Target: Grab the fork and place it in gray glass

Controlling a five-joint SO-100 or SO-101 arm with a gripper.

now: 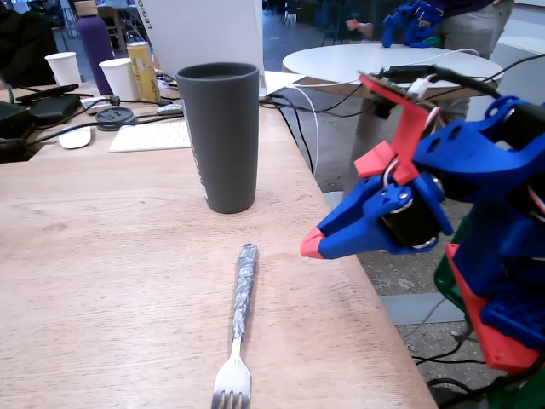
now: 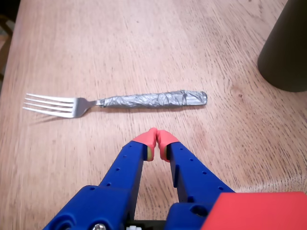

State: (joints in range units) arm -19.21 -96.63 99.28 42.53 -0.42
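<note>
The fork (image 1: 242, 324) lies flat on the wooden table (image 1: 102, 281), tines toward the front edge, handle pointing at the gray glass (image 1: 220, 136), which stands upright behind it. In the wrist view the fork (image 2: 139, 100) lies crosswise, tines to the left, and the glass (image 2: 287, 48) shows at the top right. My blue gripper with red tips (image 1: 313, 245) hovers to the right of the fork's handle, apart from it. In the wrist view the gripper (image 2: 156, 136) is shut and empty, its tips touching just short of the handle.
The table's right edge (image 1: 375, 298) runs just under the gripper. At the back stand two white paper cups (image 1: 64, 66), a purple bottle (image 1: 94, 38), a keyboard (image 1: 149, 136), cables and a laptop. A round white table (image 1: 383, 61) is behind on the right.
</note>
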